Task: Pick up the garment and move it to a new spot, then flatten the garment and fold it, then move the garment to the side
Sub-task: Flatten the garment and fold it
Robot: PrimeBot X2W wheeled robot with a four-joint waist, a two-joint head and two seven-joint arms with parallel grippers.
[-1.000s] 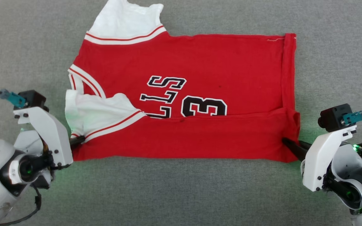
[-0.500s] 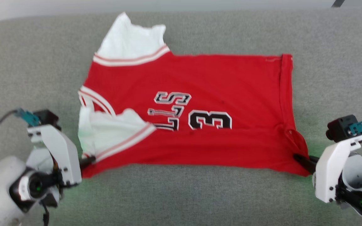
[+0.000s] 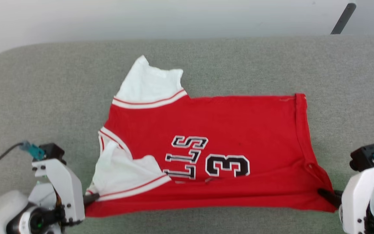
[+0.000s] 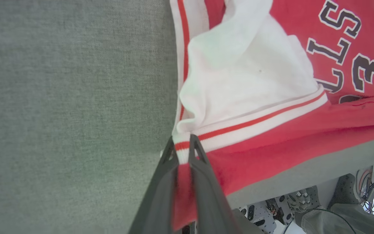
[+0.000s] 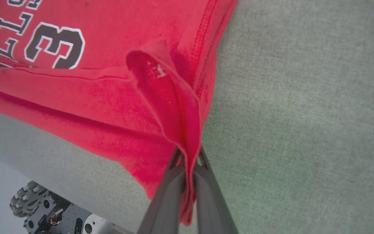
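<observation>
My head has tipped up, so the whole picture has slid and more of the grey counter (image 3: 44, 97) and its far edge now show; that shift is not the cloth travelling. What has really changed is the near flap of the garment (image 3: 239, 123): it covered the foot of the printed 3 (image 3: 227, 165) a second ago, and now the numeral shows whole, with the flap drawn back toward the counter's near edge. My right hand (image 3: 325, 193) is still clamped on the red hem corner at the counter's near right, and my left hand (image 3: 91, 197) is clamped on the striped trim at the near left, cloth plainly between its fingers in the wrist view. I take this as the near edge being pulled taut between both grips, so the flattening is under way and the fold is not yet laid. The garment lies spread mid-counter, its near edge raised in my hands. Counted: one garment, two white sleeves, one numeral, three dark letters, two hands, one counter
</observation>
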